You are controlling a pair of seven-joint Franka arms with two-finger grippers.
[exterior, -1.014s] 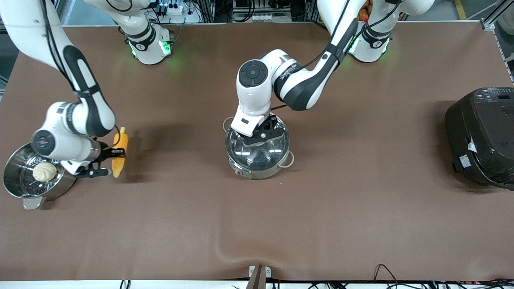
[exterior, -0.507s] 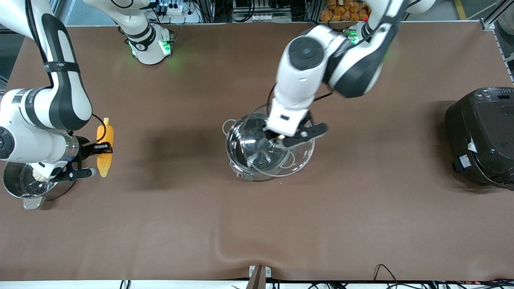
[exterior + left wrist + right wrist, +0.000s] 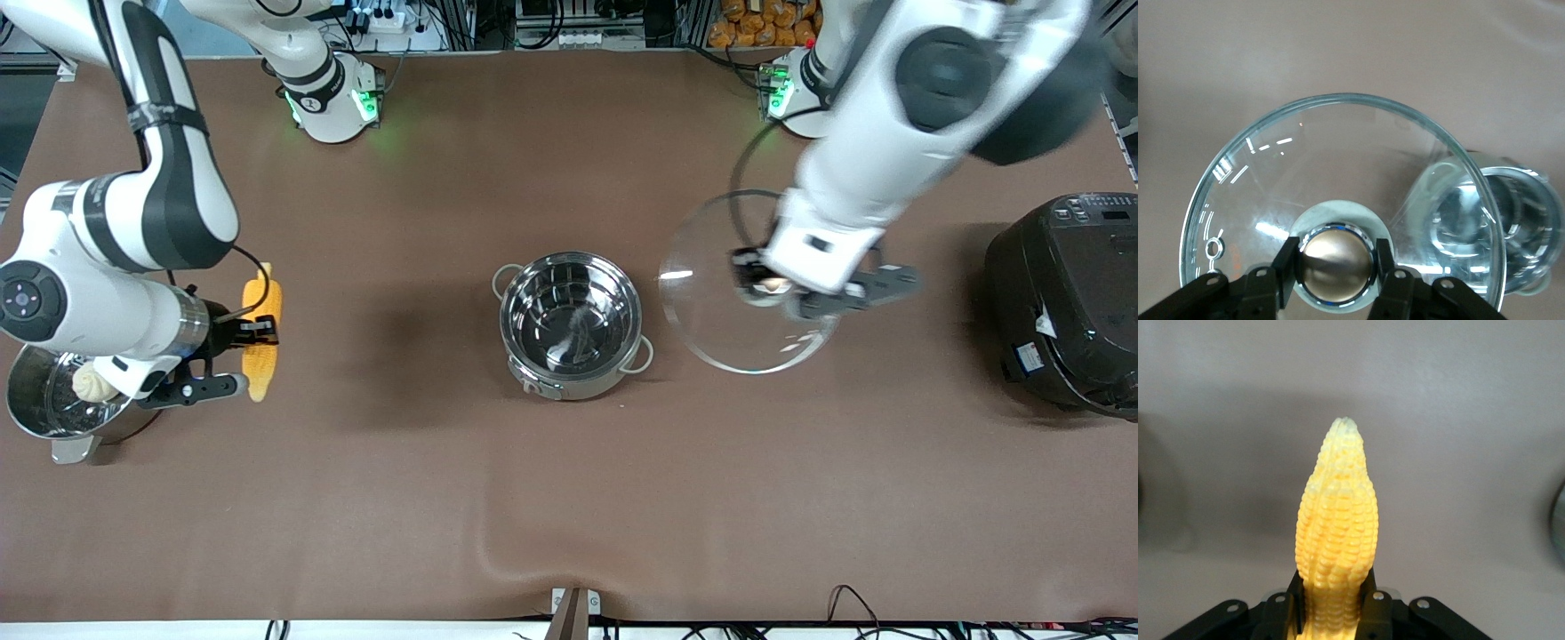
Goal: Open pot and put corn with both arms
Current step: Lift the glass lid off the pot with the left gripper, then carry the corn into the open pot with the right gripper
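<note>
With the left gripper pinching the lid by its knob clear of the open pot, we carry the corn, clamped in the right gripper, level over the pot before releasing.

- Pot: shiny steel, uncovered, upright mid-table, wire-loop handles.
- Glass lid: airborne, about level, over table between pot and the left arm's end; coppery knob clamped.
- Corn: yellow cob, gripped, airborne.

Polished steel pot — mirror-bright, clear glass lid, matt brown table cover, bumpy corn
</note>
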